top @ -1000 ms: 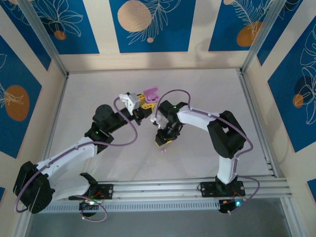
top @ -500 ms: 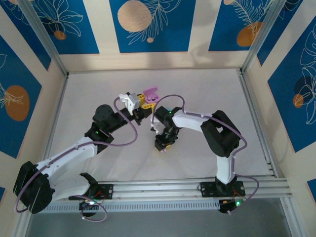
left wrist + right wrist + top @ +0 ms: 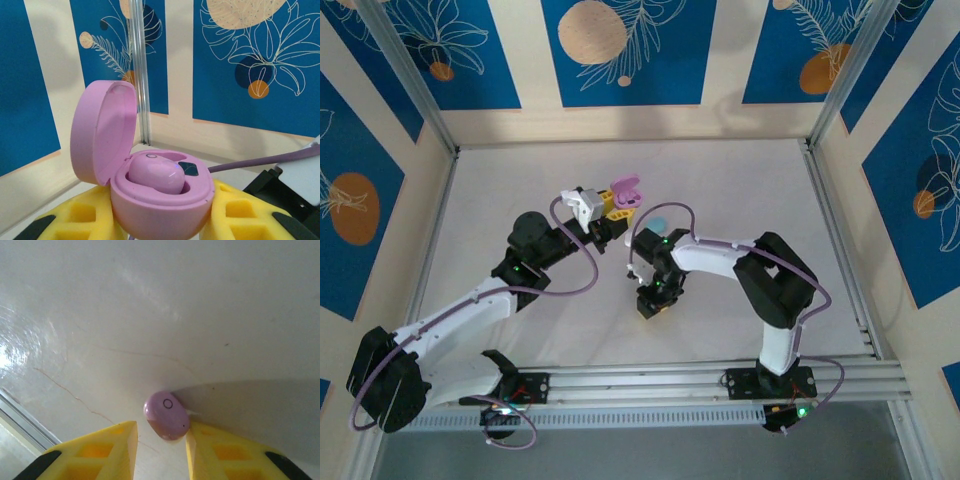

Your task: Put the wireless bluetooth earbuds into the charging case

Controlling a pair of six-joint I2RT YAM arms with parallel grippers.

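Two robot arms work over a white surface (image 3: 740,190) walled with blue leaf-print panels. The left end effector (image 3: 615,206), at the middle of the surface toward the far side, is closed on a pink case (image 3: 161,202), its yellow fingers (image 3: 75,217) pressing on either side of the base. The lid (image 3: 102,132) stands open to the left, and one pink bud (image 3: 155,174) already sits in the left well. The well beside it, with a dark contact patch, looks free. The right end effector (image 3: 653,303) is lowered to the surface just near of the case and slightly to its right. Its wrist camera shows the right end effector (image 3: 161,436) parted to about the width of a second, loose bud (image 3: 166,416). This bud lies on the surface at the mouth of the fingertips (image 3: 125,432), mostly ahead of them, and does not look gripped. Whether the right finger touches it cannot be told. The step in hand appears to be picking up this loose bud. The next move likely calls for sliding a little further over the bud, closing gently so the glossy shape does not squirt out, then lifting and carrying it to the free well. A small pale blue item (image 3: 658,222) lies right of the case, too small to identify.
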